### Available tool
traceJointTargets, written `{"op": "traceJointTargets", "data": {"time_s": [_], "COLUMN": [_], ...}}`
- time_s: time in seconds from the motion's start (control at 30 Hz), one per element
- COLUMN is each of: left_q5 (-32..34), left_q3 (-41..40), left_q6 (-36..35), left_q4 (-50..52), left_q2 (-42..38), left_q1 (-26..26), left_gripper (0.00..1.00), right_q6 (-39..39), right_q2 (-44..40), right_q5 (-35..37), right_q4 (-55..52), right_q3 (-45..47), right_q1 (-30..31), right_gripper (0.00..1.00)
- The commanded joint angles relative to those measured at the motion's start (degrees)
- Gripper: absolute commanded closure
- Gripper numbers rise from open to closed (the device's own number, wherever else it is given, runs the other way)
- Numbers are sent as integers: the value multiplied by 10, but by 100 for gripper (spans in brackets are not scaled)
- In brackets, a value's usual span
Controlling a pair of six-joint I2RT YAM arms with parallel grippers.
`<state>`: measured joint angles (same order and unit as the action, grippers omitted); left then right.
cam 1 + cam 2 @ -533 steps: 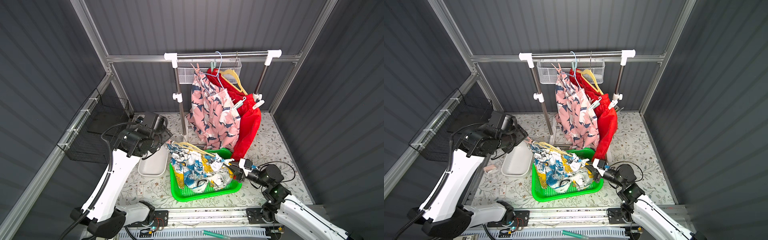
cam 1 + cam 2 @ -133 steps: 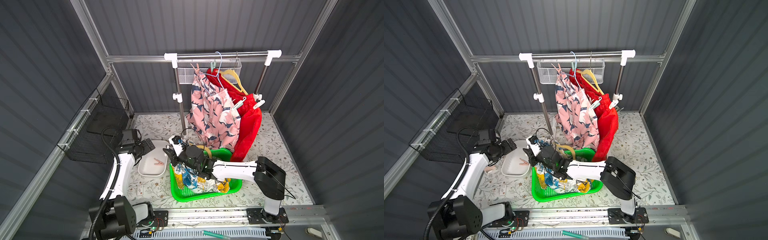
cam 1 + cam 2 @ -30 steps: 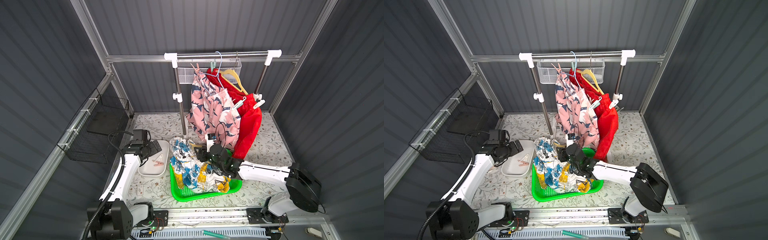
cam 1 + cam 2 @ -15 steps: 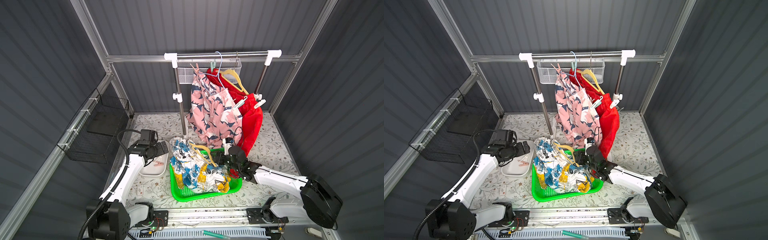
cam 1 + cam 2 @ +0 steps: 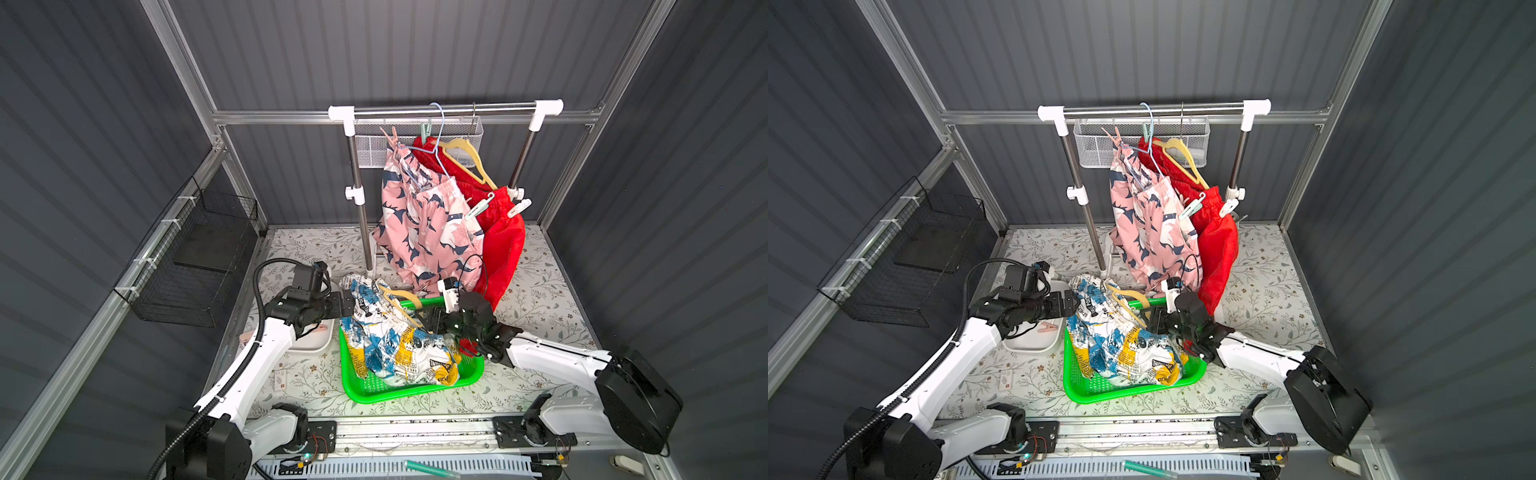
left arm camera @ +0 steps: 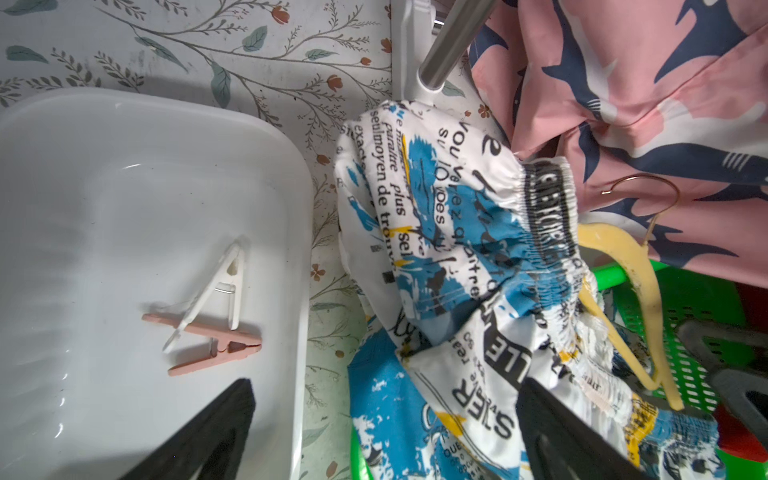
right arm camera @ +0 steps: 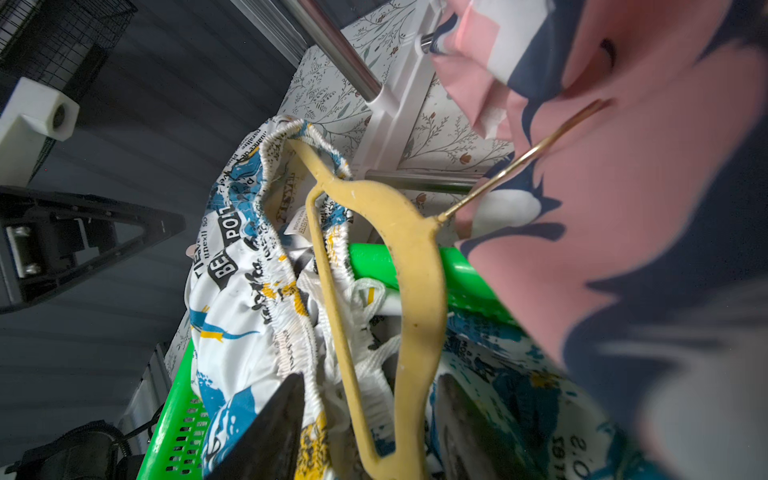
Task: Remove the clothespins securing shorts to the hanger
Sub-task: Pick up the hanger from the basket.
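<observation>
Worktop [image 5: 540, 299]: the rack [image 5: 444, 110] at twelve o'clock carries the pink shorts [image 5: 424, 232] and red shorts [image 5: 500, 241], pegged by a mint clothespin [image 5: 479, 206] and a white clothespin [image 5: 516, 208]. The green basket [image 5: 399, 395] at six holds the printed shorts [image 5: 390, 349] on a yellow hanger [image 7: 415, 257]; no peg is visible there.

The right gripper [image 7: 370, 378] has its jaws astride the hanger; they are not clamped. The left gripper [image 6: 386, 382], at nine o'clock of the basket, has its jaws wide apart and empty.

The white tray [image 6: 124, 124] holds two loose clothespins [image 6: 212, 347].

Recommendation: steady the hanger, pinch the waistband only, and separate slowly.
</observation>
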<state>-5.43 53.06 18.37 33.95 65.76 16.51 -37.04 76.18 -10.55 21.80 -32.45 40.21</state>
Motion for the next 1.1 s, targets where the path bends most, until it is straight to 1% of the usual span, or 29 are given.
{"op": "traceJointTargets", "data": {"time_s": [0.0, 0.1, 0.17, 0.37, 0.43, 0.57, 0.8, 0.93, 1.07], "left_q5": [-13, -8, -5, -2, -1, 0, -1, -2, -2], "left_q3": [-3, -4, -5, -3, -3, -4, -3, -3, -3], "left_q6": [-15, -14, -14, -13, -12, -11, -11, -11, -10], "left_q4": [-2, -3, -4, -2, -2, -3, -3, -2, -3], "left_q2": [2, -3, -5, -4, -5, -6, -6, -6, -8], "left_q1": [4, 5, 5, 5, 5, 5, 5, 5, 5], "left_gripper": [0, 0, 0, 0, 0, 0, 0, 0, 0], "right_q6": [9, 15, 23, 26, 27, 33, 39, 42, 37], "right_q2": [10, 12, 12, 18, 22, 30, 42, 49, 61], "right_q5": [-7, 21, 24, -26, -36, -57, -71, -68, -54], "right_q4": [-2, -33, -39, -16, -15, -18, -14, -32, -44], "right_q3": [-4, -12, -15, -18, -20, -27, -38, -49, -57], "right_q1": [-2, -2, -2, -2, -1, 0, 2, 2, 1], "right_gripper": [48, 50, 50, 53, 55, 56, 59, 57, 57]}}
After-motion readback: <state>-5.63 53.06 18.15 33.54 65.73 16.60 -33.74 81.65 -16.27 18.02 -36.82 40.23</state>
